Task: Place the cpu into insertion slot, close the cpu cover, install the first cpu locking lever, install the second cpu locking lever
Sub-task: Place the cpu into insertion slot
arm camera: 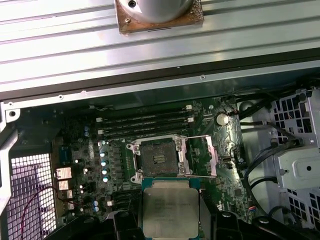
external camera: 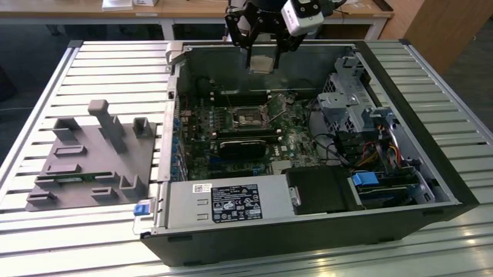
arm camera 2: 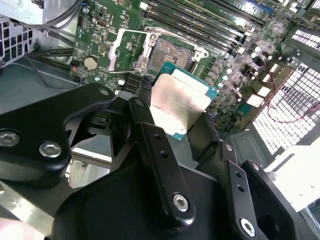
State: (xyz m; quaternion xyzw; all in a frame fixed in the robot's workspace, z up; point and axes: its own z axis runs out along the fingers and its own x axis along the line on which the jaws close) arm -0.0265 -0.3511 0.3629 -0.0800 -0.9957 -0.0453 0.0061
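Above open insertion slot [arm camera: 158,158], jaws grip one cpu [arm camera: 170,209]; one cpu cover [arm camera: 210,157] raised.

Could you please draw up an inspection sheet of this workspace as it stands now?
Surface: slatted metal table carrying an open computer case.
Job's things: cpu held in the air above the board, not yet in the insertion slot, which lies bare; cpu cover swung open beside the slot.
Clutter: grey holder block on the table, at the exterior view's left of the case.
Grippers: pincer shut on the cpu, over the case.
Cables: black cables and coloured wires inside the case, apart from the slot.
Surroundings: wooden desk behind the table.
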